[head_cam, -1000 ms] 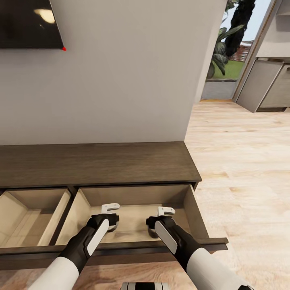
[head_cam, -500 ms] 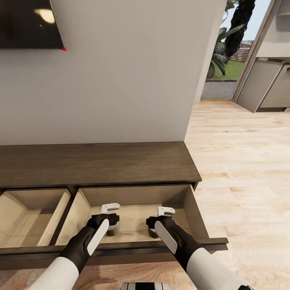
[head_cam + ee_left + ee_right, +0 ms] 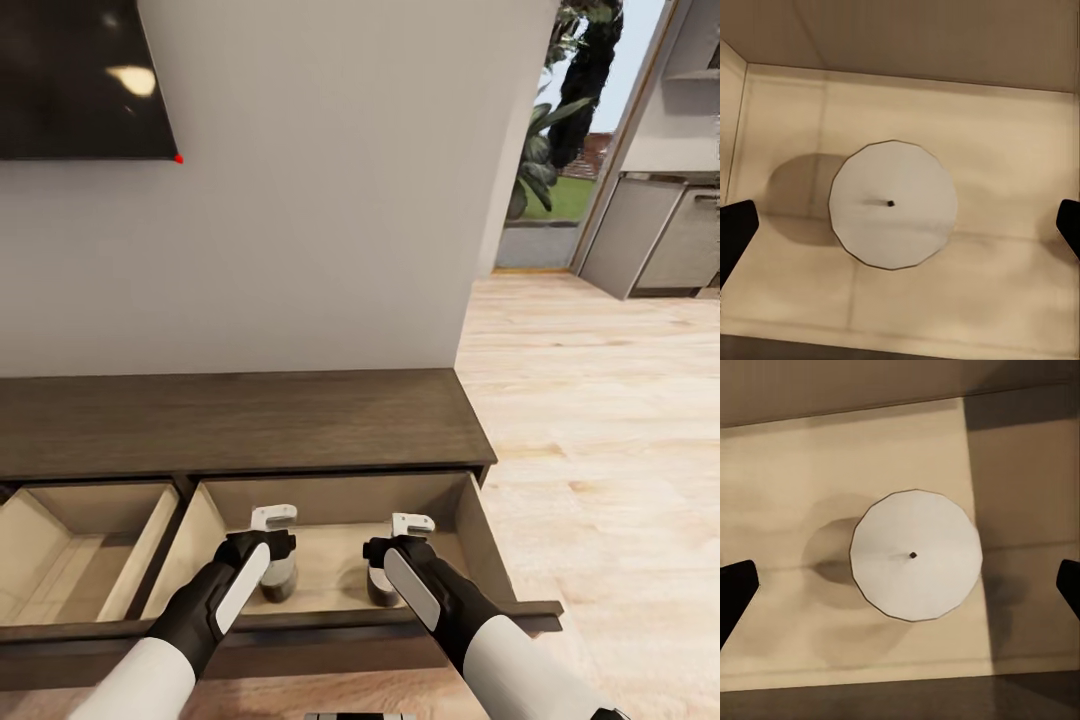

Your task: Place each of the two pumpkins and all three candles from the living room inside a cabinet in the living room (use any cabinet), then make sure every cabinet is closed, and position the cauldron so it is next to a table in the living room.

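Head view: long dark-brown cabinet [image 3: 240, 420] against a pale wall, two drawers pulled out, beige insides showing; both arms reaching down into the drawer at 6 o'clock. Left gripper [image 3: 272, 535] hanging over one candle [image 3: 279, 580], upright on the drawer floor toward 7 o'clock; right gripper [image 3: 405, 540] hanging over a second candle [image 3: 380, 588] toward 5 o'clock, the two candles well apart, each partly hidden by its wrist. Neighbouring drawer [image 3: 80, 540] at 8 o'clock, open as well. Corner of a dark screen [image 3: 80, 80] at 11 o'clock, wood floor [image 3: 600, 430] running off toward 3 o'clock, grey kitchen units [image 3: 665, 235] at 2 o'clock. Left wrist view: candle [image 3: 893, 204] seen from straight above, a pale disc with a dark wick dot, black fingertips [image 3: 735, 229] spread wide at either edge, not touching it. Right wrist view: second candle [image 3: 916, 555] likewise centred, fingertips [image 3: 736, 585] spread wide, clear of it, a shadow band across one side of the drawer floor.
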